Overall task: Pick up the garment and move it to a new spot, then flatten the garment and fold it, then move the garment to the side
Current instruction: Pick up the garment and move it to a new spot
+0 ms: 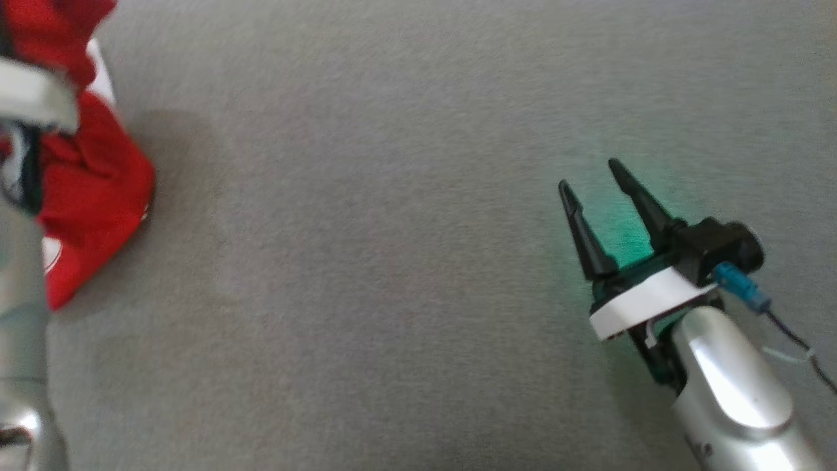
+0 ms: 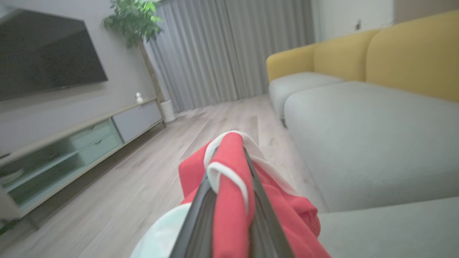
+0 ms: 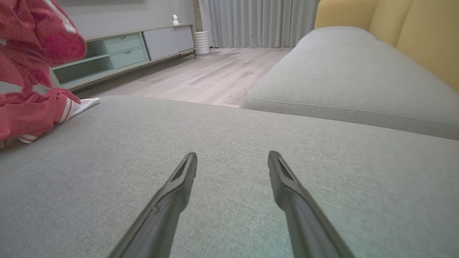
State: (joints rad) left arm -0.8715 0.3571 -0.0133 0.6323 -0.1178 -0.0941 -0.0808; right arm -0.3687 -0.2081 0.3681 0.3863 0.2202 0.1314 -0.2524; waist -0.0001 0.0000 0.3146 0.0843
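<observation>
One arm has the work. My left gripper (image 2: 229, 157) is clamped narrow on a fold of the red garment (image 1: 91, 190), and the white-trimmed cloth is squeezed between the two fingers and spills over both sides of them. In the head camera the garment sits at the far left edge, a bunched heap whose long line runs up and down that edge. Its upper part looks lifted, while the lower end touches the grey sofa seat (image 1: 366, 261).

Rightward, the middle of the seat is plain grey fabric, and I judge that is the new spot for flattening.

Farther right, my right gripper (image 1: 590, 175) hovers low over the seat, fingers spread wide with nothing between them, tips pointing up and slightly left in the head camera. From its wrist camera the garment lies off to the left, well apart. So the left arm is far nearer. The carry, as I read it, runs from left toward the middle, and the right gripper would have to cross the seat to catch a second corner.
</observation>
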